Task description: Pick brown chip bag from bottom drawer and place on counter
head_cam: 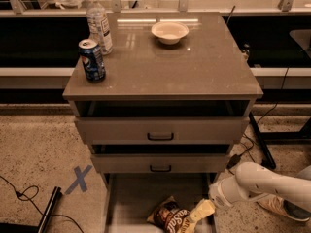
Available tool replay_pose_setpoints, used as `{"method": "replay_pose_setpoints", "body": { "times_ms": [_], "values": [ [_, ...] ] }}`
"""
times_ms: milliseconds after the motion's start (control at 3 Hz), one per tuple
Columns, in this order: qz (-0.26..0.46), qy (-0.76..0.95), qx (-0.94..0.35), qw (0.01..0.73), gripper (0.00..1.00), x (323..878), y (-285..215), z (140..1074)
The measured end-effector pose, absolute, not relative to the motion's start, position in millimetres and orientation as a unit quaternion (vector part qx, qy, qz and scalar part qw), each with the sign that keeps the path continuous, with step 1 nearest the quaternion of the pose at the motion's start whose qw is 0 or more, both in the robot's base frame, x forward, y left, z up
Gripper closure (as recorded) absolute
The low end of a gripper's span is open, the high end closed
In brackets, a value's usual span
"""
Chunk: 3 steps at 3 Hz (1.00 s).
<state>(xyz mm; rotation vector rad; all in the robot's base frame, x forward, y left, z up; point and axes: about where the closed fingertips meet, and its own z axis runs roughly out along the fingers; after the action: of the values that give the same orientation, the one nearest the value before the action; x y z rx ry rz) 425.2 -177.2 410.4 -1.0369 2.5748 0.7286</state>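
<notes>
Brown chip bag, one, beside hand, bottom drawer

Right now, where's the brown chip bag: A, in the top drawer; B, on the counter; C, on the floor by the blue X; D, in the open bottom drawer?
D: the brown chip bag lies in the bottom drawer, with the gripper at its right side.

brown chip bag in bottom drawer | tool at its right | can on counter
</notes>
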Motion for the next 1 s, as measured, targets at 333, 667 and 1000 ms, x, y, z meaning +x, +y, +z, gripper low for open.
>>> {"method": "replay_pose_setpoints", "body": {
  "times_ms": [333, 667, 1000],
  "values": [
    [0.268, 0.874, -0.37, 0.165, 0.0, 426.0, -174.5, 365.3],
    [0.268, 0.874, -0.37, 0.165, 0.0, 425.9, -174.5, 365.2],
    [0.274, 0.898, -0.305, 0.159, 0.0, 420.6, -178.1, 331.6]
  ]
}}
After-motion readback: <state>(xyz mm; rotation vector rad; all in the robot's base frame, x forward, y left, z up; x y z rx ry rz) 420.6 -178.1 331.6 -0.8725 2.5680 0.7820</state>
